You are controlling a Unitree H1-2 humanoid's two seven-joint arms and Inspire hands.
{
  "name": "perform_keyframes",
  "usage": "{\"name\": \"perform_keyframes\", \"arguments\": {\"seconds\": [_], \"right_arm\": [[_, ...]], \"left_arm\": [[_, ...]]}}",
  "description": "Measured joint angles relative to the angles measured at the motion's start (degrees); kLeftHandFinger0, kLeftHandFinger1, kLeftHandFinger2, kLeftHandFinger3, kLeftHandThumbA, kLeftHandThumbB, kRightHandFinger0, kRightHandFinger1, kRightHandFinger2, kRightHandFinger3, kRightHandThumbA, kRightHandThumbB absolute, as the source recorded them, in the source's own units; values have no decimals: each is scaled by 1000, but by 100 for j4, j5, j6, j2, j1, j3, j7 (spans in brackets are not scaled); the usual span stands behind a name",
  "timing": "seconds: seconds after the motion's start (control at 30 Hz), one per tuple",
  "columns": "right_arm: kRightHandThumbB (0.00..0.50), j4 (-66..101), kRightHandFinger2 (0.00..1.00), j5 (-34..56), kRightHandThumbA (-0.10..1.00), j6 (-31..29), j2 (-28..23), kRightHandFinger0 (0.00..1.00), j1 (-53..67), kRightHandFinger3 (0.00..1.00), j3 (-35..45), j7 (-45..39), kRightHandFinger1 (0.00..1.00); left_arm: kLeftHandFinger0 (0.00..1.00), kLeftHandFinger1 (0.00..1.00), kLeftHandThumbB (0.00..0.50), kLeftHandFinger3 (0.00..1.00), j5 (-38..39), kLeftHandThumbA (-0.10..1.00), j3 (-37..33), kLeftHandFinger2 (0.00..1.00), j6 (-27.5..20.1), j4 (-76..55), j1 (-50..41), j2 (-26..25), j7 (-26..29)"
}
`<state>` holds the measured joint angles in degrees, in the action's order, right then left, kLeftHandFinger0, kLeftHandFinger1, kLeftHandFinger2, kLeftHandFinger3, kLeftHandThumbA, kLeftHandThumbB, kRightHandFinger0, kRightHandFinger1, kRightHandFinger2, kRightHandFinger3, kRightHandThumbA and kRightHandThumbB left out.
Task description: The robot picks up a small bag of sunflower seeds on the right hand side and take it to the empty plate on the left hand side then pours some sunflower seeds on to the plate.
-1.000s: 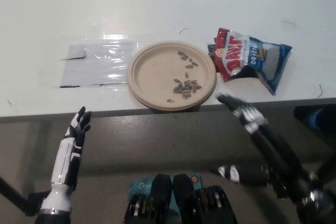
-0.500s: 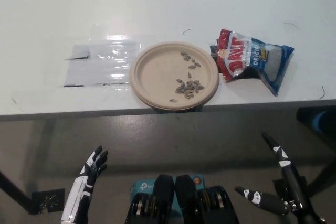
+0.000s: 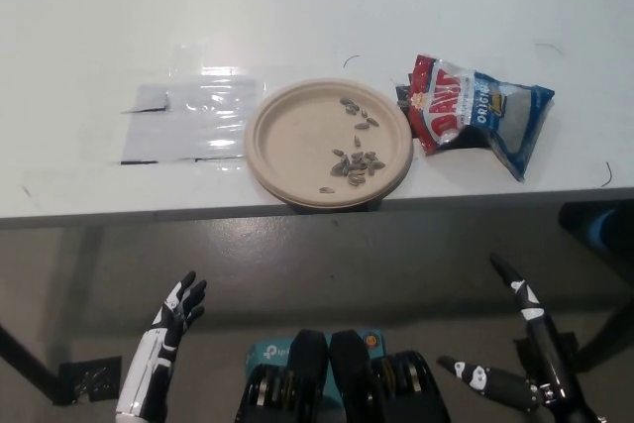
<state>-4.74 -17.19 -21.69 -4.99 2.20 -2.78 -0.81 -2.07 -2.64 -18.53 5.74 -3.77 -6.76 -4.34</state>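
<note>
The right hand (image 3: 523,344) and left hand (image 3: 166,344) are cut off by the bottom edge. Print on the seed bag (image 3: 475,113) is partly unreadable. The tabletop (image 3: 317,7) runs past three edges.

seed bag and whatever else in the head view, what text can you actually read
"DAVI": large white letters on the red part of the bag; the end of the word is creased and unclear.
"ORIGIN": white letters on the blue part of the bag, running sideways; cut off by a fold.
Other small print on the bag: too blurred to read.
Plate, clear plastic sheet, table: no text.
</note>
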Motion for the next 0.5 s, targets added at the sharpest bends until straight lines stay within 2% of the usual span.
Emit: {"name": "perform_keyframes", "arguments": {"seconds": [0.17,0.27,0.33,0.5], "right_arm": [[187,-4,1000,-26,1000,1,-30,1000,0,1000,-94,0,1000],[181,-8,1000,-39,1000,1,-70,1000,-2,1000,-155,-1,1000],[167,-10,1000,-48,1000,5,-84,1000,-2,1000,-190,-1,1000],[172,-19,1000,-72,1000,7,-98,1000,-8,1000,-242,-1,1000]], "left_arm": [[1000,1000,86,1000,-11,1000,4,1000,1,6,2,1,2],[1000,1000,93,1000,-45,1000,9,1000,2,6,13,1,9],[1000,1000,116,1000,-66,1000,14,1000,3,6,28,1,11],[1000,1000,107,1000,-128,1000,23,1000,6,5,67,0,18]]}}
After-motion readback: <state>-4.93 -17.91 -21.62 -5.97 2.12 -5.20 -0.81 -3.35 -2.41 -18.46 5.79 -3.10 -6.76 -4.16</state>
